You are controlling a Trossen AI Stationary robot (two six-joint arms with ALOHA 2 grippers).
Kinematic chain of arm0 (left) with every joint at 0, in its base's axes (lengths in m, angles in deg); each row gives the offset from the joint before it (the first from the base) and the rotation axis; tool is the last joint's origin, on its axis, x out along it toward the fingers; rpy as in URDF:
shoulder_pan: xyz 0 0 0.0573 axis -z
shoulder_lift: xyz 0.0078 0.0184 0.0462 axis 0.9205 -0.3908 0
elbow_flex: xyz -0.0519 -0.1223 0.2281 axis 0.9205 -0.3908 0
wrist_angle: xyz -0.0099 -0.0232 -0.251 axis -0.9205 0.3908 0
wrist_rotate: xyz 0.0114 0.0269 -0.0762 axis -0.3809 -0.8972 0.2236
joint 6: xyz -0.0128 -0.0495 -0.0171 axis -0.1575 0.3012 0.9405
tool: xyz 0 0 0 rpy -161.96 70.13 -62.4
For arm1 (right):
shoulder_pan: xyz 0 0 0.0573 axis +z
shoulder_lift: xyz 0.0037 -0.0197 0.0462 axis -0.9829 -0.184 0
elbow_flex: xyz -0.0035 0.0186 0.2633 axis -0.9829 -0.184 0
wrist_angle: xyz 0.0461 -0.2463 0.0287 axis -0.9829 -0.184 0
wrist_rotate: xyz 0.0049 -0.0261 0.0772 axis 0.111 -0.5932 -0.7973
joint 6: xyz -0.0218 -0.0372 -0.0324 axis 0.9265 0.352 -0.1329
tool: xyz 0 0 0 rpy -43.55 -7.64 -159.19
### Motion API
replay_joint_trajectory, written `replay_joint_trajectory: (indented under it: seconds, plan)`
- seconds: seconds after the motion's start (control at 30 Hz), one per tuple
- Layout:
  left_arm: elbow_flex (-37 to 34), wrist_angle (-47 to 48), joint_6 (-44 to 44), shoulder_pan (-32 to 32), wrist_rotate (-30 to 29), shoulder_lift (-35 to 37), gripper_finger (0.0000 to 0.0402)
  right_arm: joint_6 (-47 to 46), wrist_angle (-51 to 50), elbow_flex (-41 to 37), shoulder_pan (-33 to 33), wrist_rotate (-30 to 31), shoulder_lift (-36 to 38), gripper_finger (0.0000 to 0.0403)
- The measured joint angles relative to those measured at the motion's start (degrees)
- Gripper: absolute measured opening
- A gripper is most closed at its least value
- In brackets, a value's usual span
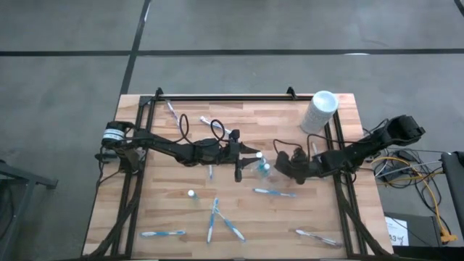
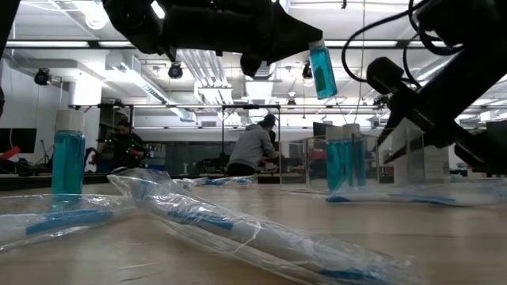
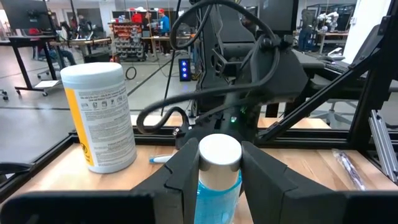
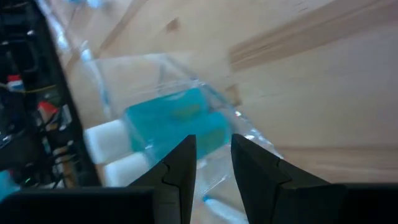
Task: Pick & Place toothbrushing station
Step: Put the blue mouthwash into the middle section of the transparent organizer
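1. toothbrushing station pieces lie scattered over the wooden tabletop (image 1: 174,210): wrapped blue-and-white toothbrushes (image 1: 274,192) toward six o'clock, with others near the twelve o'clock edge.
2. the left gripper (image 1: 259,154) reaches in from nine o'clock to the middle of the tabletop, and its fingers (image 3: 183,171) are clamped on a small blue tube (image 3: 218,174) with a white cap.
3. in the low view that tube (image 2: 322,70) hangs tilted in the air, clear of the wood.
4. the right gripper (image 1: 278,162) comes in from three o'clock and sits just beside the left one, near the centre.
5. its fingers (image 4: 180,165) stand at a narrow gap over a clear plastic box (image 4: 180,118) that holds blue white-capped tubes; i cannot tell whether they pinch the plastic or only hover at it.
6. from above, the box (image 1: 262,168) shows between the two grippers, at about the tabletop's centre.
7. one more small tube (image 1: 191,194) stands alone toward seven o'clock from the centre.
8. a tall white cylinder (image 1: 320,111) stands near the two o'clock corner, well apart from the box.
9. two people (image 2: 253,146) are at benches in the room beyond the tabletop.
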Motion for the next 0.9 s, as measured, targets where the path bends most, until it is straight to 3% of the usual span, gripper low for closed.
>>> replay_joint_trajectory:
  seconds: [0.63,0.9]
  plan:
    - [-0.04,0.05,0.0,0.0,-0.02,0.04,0.0106,4.32,8.43,0.32,0.06,-0.04,-0.44,0.0098]
    - [-0.04,0.07,0.0,0.0,-0.02,0.04,0.0106,5.11,23.04,0.43,0.08,-0.28,-10.82,0.0098]
